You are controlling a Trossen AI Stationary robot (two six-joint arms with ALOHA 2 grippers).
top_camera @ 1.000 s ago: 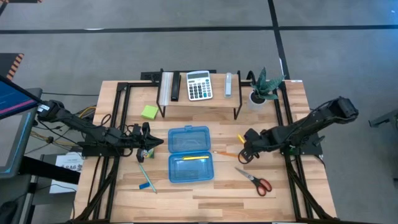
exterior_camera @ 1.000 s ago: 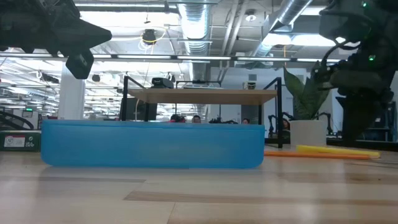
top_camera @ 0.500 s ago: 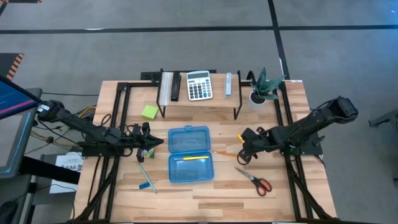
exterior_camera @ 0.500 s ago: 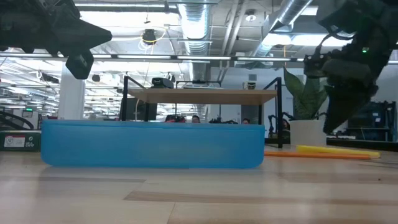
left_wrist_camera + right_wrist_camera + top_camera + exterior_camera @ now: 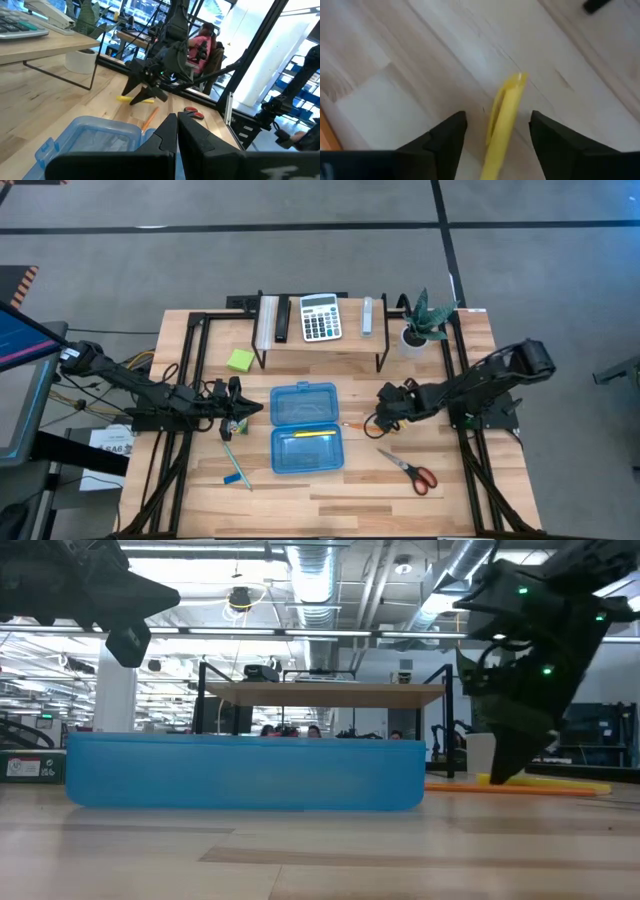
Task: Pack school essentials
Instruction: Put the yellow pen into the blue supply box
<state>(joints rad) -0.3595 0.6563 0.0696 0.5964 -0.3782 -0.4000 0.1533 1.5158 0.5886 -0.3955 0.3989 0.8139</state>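
Red-handled scissors (image 5: 409,470) lie nearest, blades pointing toward the blue plastic case (image 5: 306,427), a rounded rectangular box lying open on the wooden table (image 5: 470,490). Beyond them the right gripper (image 5: 490,131), fingers apart, straddles a yellow pencil (image 5: 501,121) whose long axis runs between the fingers; its near end is cut off. An orange pencil (image 5: 520,790) lies alongside. The left gripper (image 5: 177,131), fingers together and empty, hovers beside the case. A lime-green sticky-note pad (image 5: 239,360) sits farther back.
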